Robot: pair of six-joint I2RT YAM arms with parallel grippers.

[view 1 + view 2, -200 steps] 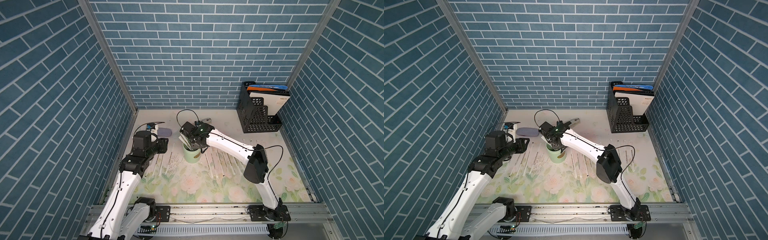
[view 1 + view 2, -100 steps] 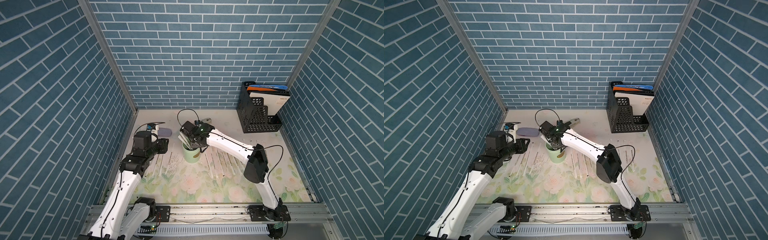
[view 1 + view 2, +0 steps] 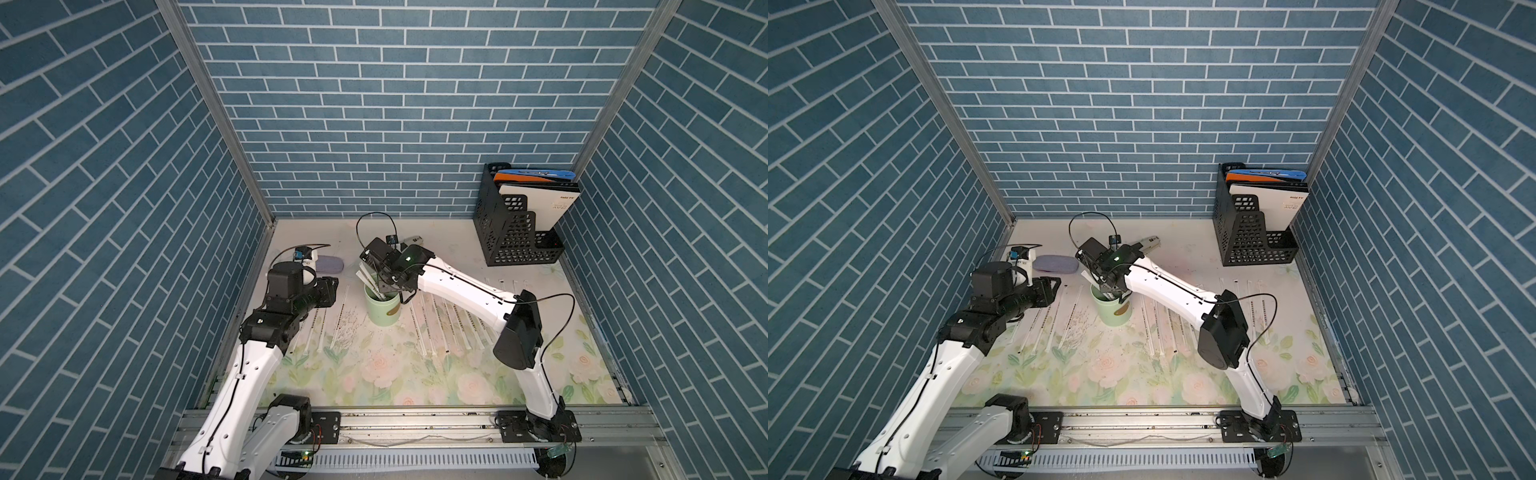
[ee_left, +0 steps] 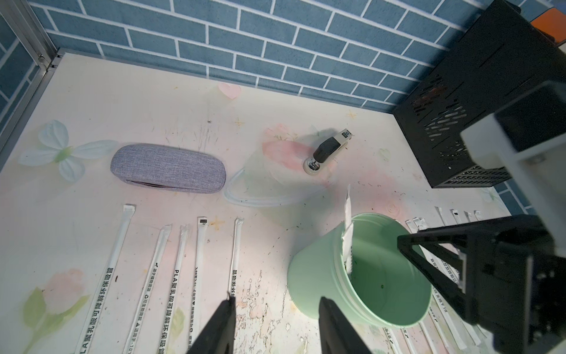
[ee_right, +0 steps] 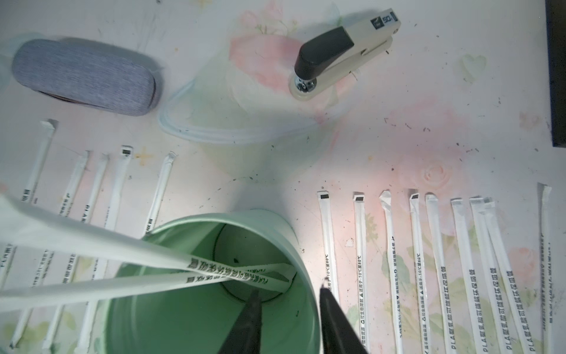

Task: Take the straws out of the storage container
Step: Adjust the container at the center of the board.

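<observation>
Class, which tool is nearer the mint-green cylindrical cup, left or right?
Right. The right tool is at the mouth of the mint-green cylindrical cup; the left tool hangs beside it, apart.

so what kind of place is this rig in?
Probably a staged robot test cell dressed as a desk, not a real room: brick-print panels in an aluminium frame, a mounting rail along the front, and office props, a file holder and a stapler.
</observation>
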